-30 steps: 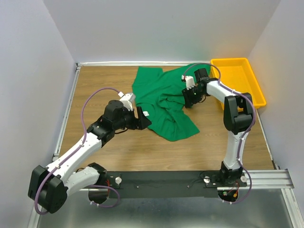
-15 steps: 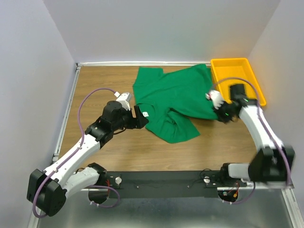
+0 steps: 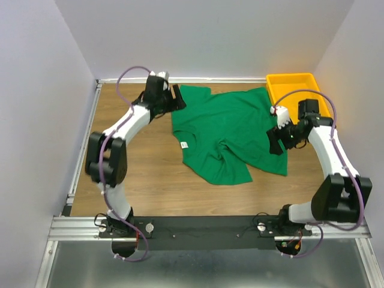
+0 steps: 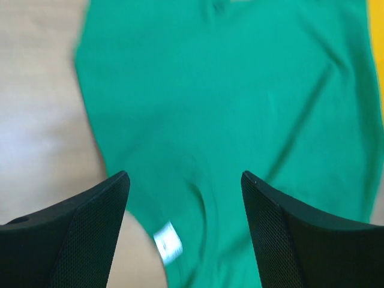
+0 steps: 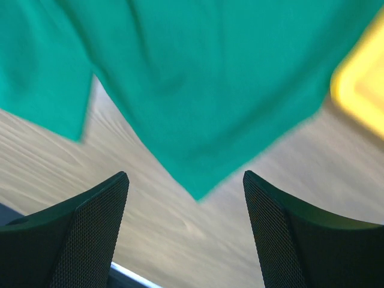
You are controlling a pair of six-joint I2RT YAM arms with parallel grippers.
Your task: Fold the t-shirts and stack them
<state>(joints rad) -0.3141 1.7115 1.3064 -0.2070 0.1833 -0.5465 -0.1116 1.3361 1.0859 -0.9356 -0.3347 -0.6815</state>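
Note:
A green t-shirt [image 3: 228, 129] lies spread and rumpled on the wooden table, its white neck label [image 3: 184, 144] showing at the left. My left gripper [image 3: 179, 98] is open and empty above the shirt's far left corner; its wrist view shows green cloth [image 4: 228, 96] and the label [image 4: 168, 243] between the fingers [image 4: 90, 234]. My right gripper [image 3: 276, 139] is open and empty at the shirt's right edge; its wrist view shows a shirt corner [image 5: 198, 120] over bare wood.
A yellow bin [image 3: 312, 91] stands at the far right corner, its edge showing in the right wrist view [image 5: 360, 96]. White walls close the table in. A black rail [image 3: 204, 227] runs along the near edge.
The left arm swung from the shirt's near left to its far left corner. The right gripper let go and moved up and out to the right; the shirt now lies spread wider to the right.

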